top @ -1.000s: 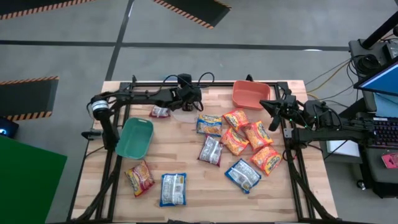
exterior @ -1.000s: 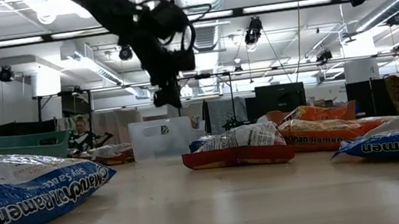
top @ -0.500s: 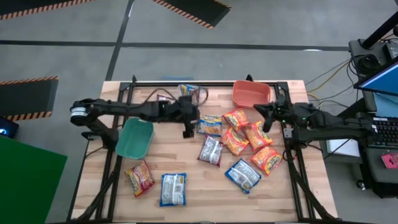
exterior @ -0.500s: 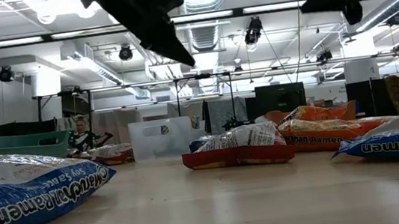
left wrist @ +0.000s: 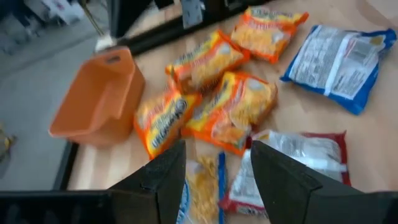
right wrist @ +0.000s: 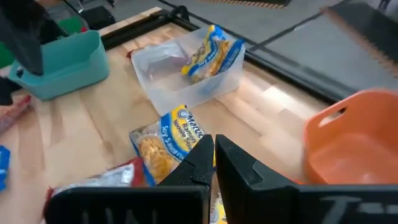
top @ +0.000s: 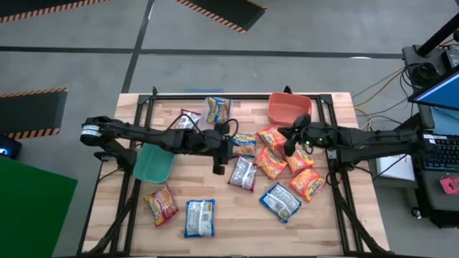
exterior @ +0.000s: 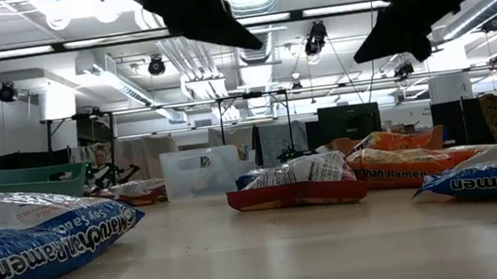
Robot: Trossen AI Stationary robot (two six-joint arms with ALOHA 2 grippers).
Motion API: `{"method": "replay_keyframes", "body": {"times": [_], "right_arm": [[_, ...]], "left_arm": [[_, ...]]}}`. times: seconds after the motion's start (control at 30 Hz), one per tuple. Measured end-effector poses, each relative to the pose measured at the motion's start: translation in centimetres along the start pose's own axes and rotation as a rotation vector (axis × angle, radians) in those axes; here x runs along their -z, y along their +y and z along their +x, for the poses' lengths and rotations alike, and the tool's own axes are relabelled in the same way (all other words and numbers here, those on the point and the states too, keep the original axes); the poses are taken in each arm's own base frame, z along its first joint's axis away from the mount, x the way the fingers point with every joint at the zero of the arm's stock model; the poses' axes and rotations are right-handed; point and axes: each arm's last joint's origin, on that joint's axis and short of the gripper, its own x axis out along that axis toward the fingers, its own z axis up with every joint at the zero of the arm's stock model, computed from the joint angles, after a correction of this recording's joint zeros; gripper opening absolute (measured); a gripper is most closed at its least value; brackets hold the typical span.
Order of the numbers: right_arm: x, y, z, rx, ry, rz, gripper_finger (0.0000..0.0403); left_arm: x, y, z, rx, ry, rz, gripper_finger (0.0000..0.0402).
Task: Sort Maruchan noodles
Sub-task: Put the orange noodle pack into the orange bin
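The left pincer (top: 219,170) hangs over the middle of the desk (top: 215,244), its two fingers (left wrist: 163,177) spread apart with nothing between them. Just beside it, on the side away from the teal bin (top: 155,159), lies a red-and-white packet (top: 242,173), and a blue-and-yellow packet (top: 242,143) lies just beyond that, toward the clear bin (top: 203,113). In the left wrist view the same two packets show between and right ahead of the open fingers, with a cluster of orange packets (left wrist: 230,112) farther on and the orange bin (left wrist: 98,102) past them.

The right pincer (top: 290,144) is clenched tight on nothing, its fingertips (right wrist: 211,152) pressed together. It hovers above the orange cluster, near the orange bin, with orange packets lying under and around it.

The clear bin holds one blue-and-yellow packet (right wrist: 213,51) standing tilted against its wall; a reddish one (right wrist: 168,62) lies flat beside the bin. Not far from the teal bin's near corner lie an orange-red packet (top: 161,204) and a blue packet (top: 199,218); another blue packet (top: 280,201) lies by the orange cluster's near edge.
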Motion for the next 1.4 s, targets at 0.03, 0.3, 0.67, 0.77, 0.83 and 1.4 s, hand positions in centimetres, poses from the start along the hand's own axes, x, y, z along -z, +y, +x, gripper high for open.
{"method": "replay_keyframes", "body": {"times": [0.03, 0.3, 0.67, 0.77, 0.83, 1.4], "right_arm": [[0.0, 0.1, 0.1, -0.011, 0.006, 0.028, 0.0009], [-1.0, 1.3, 0.8, -0.147, 0.111, 0.033, 0.0012], [-2.0, 2.3, 1.3, -0.164, 0.494, -0.245, 0.0142], [-1.6, 2.3, 1.8, -0.146, 0.615, -0.386, 0.0184], [-1.2, 2.3, 2.3, -0.14, 0.685, -0.463, 0.0205], [2.1, 2.3, 7.1, -0.029, 0.809, -0.816, 0.0214]], "left_arm": [[-0.1, 0.0, 0.0, -0.003, -0.008, 0.004, 0.0164], [0.2, 0.2, 0.1, -0.006, -0.001, 0.017, 0.0164], [0.2, 0.4, -0.5, -0.014, 0.007, 0.108, 0.0164], [-0.2, 0.9, -1.2, -0.033, -0.02, 0.12, 0.0164], [-0.4, 1.2, -1.7, -0.046, -0.041, 0.113, 0.0164], [3.9, 0.7, -6.9, -0.236, -0.354, -0.016, 0.0164]]}}
